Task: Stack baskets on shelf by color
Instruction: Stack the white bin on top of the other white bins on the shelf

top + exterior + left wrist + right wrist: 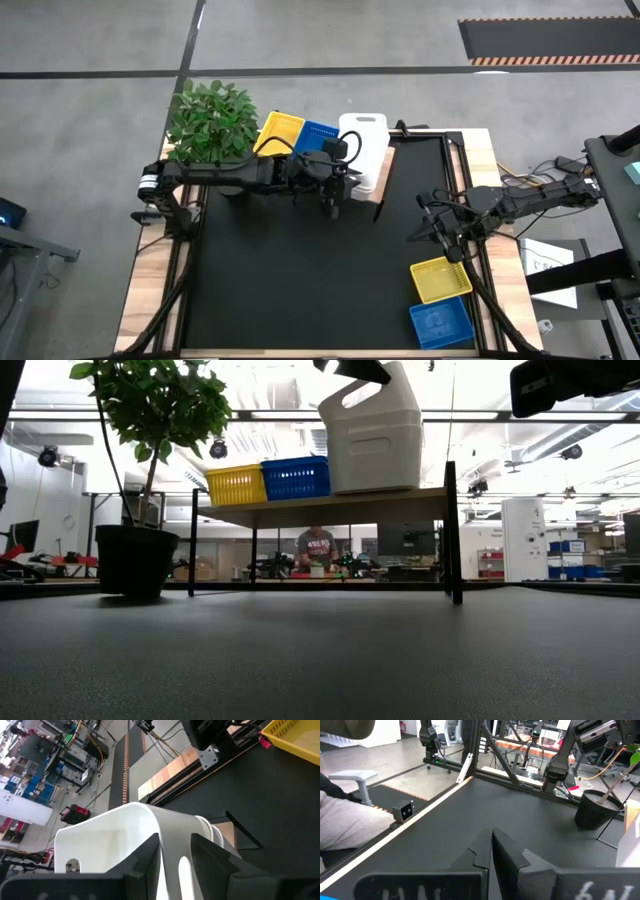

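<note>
The left gripper (334,196) sits at the white baskets (365,150) on the shelf (330,499), its fingers (150,855) straddling the top basket's rim with a narrow gap, probably to let it settle onto its own colour. Yellow (279,133) and blue (318,135) stacks sit at nine o'clock from it. The right gripper (448,240) waits closed, empty, with two more baskets (441,279) at six o'clock from it.

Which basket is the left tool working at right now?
Find the potted plant at the table's far edge; the shelf beside it carries three colours. Past yellow and blue, the left tool straddles the white basket stack, the tallest, tilted.
</note>
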You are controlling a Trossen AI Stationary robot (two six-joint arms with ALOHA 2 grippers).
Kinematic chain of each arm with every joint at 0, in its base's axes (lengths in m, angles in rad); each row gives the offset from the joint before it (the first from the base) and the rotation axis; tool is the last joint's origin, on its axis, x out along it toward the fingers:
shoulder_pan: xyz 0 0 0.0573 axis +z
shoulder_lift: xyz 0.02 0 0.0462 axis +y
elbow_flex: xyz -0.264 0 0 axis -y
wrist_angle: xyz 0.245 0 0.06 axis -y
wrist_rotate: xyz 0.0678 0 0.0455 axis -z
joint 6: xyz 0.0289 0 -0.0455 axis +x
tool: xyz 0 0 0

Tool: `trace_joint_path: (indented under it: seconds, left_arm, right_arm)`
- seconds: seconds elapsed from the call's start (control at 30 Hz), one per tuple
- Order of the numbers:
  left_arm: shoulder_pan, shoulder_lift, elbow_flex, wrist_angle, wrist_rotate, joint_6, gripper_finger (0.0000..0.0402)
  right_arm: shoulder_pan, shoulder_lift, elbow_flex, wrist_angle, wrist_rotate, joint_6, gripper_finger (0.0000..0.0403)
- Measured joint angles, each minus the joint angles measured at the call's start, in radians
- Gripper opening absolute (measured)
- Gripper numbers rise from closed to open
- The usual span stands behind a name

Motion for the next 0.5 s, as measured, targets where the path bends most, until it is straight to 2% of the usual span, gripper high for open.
trace_joint_path:
  seconds: [0.23,0.5]
  left_arm:
    - [0.000,-0.001,0.000,-0.010,-0.011,0.000,0.0101]
    - [-0.001,-0.008,0.006,-0.010,-0.011,0.001,0.0177]
  right_arm:
    - [0.000,0.000,0.000,0.000,0.000,0.003,0.0009]
    - [0.000,0.000,0.000,0.000,0.000,0.003,0.0009]
